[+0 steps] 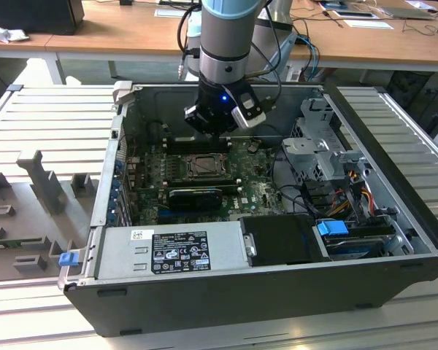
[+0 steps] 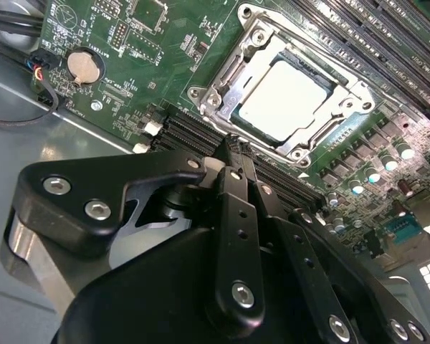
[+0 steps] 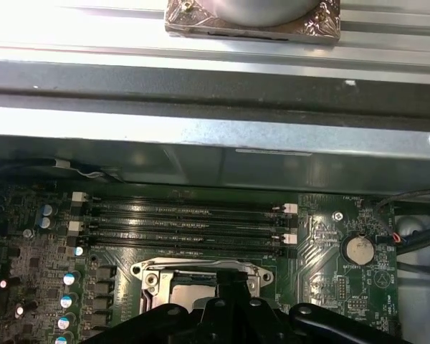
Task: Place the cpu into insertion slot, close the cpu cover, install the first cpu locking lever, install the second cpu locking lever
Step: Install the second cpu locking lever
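Resting in socket, cpu under cover, w/ fingers closed just beside

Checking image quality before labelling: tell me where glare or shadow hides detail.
Second wrist view: the pale square cpu glares almost white inside the silvery metal cpu cover. First wrist view: the grey case rail is blown out. Exterior view: the black gripper shadows the socket.

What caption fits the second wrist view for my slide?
Hand poised beside the motherboard socket, where the cpu sits under the closed cpu cover.
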`<state>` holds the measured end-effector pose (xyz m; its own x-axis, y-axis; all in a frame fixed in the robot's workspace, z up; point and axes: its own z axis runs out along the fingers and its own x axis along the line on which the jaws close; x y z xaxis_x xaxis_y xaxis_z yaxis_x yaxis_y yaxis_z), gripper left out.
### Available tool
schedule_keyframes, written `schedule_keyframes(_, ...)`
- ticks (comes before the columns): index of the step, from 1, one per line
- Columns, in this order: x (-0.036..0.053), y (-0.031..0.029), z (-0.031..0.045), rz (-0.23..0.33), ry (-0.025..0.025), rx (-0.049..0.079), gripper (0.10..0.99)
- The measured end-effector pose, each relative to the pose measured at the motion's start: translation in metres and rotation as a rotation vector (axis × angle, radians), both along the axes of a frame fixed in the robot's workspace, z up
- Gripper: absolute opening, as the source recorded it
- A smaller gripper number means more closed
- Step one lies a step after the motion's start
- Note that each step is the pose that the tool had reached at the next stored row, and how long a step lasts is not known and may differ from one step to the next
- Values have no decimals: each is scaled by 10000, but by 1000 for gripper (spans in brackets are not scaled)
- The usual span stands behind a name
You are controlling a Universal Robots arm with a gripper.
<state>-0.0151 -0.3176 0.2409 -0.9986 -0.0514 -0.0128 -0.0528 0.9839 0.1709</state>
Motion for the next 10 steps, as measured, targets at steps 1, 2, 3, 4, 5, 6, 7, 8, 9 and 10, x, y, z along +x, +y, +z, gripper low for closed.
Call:
schedule_keyframes(1, 0, -4, 1, 1, 2, -2, 106)
schedule_keyframes(2, 1, -13, 1, 1, 1, -3, 106)
schedule_keyframes(3, 0, -25, 1, -1, 1, -3, 106)
schedule_keyframes(4, 0, -42, 1, -1, 1, -2, 106)
schedule_keyframes(5, 0, -53, 0, -1, 1, -2, 106)
schedule_keyframes(6, 0, -77, 0, -1, 1, -2, 106)
schedule_keyframes(7, 0, -96, -1, -1, 1, -2, 106)
schedule_keyframes(8, 0, -109, -2, -1, 1, -2, 106)
schedule_keyframes(9, 0, -114, -3, -3, 0, -1, 106)
schedule_keyframes(10, 0, -119, -2, -2, 1, -2, 106)
